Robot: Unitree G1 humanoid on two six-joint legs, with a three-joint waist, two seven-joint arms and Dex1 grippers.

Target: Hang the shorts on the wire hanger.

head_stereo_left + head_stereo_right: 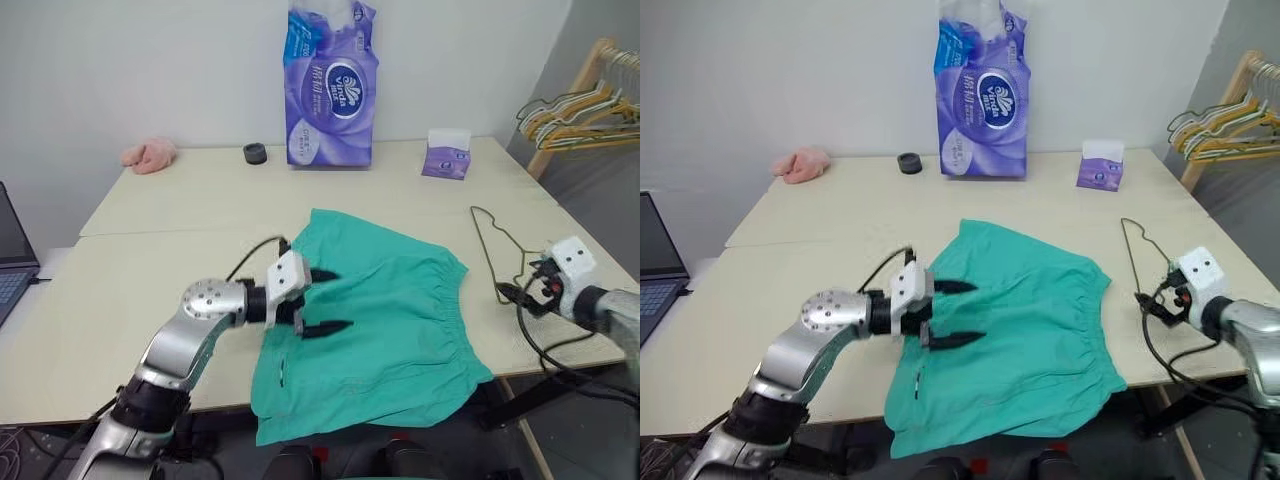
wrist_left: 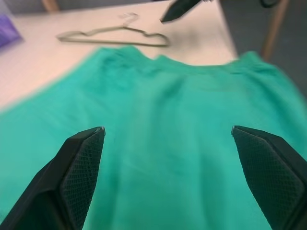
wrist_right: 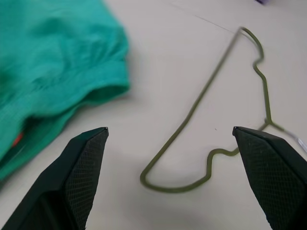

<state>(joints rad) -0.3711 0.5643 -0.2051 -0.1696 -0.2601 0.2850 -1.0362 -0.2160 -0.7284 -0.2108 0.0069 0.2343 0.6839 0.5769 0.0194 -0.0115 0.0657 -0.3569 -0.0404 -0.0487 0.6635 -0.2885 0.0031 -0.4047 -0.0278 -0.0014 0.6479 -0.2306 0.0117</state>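
While the teal-green shorts [image 1: 385,325] lie flat at the table's [image 1: 180,210] near edge, left gripper [image 1: 327,300] hovers over them, fingers spread, empty; right gripper [image 1: 1145,304], spread, empty, sits beside the wire hanger [image 1: 497,250].

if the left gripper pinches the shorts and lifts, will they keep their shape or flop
Probably flop: the shorts are thin cloth lying flat with wrinkles, and one leg already droops over the table edge. They look light, so the open left gripper should lift them easily. The gathered waistband would likely bunch, and the unheld side sag.
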